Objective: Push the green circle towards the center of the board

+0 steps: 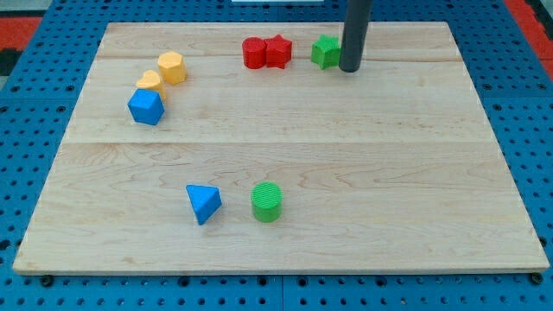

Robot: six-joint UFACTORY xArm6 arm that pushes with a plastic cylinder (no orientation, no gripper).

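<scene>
The green circle (267,201), a short ribbed cylinder, stands on the wooden board (285,138) below the board's middle. A blue triangle (204,203) lies just to its left. My tip (349,68) is the lower end of the dark rod at the view's top, right of centre. It sits right beside a green star-like block (326,51), on that block's right. My tip is far from the green circle, up and to the right of it.
Two red blocks (265,52) sit touching each other left of the green star. At the upper left, a yellow hexagon (172,66), a yellow heart-like block (149,82) and a blue block (146,107) form a cluster. Blue pegboard (527,112) surrounds the board.
</scene>
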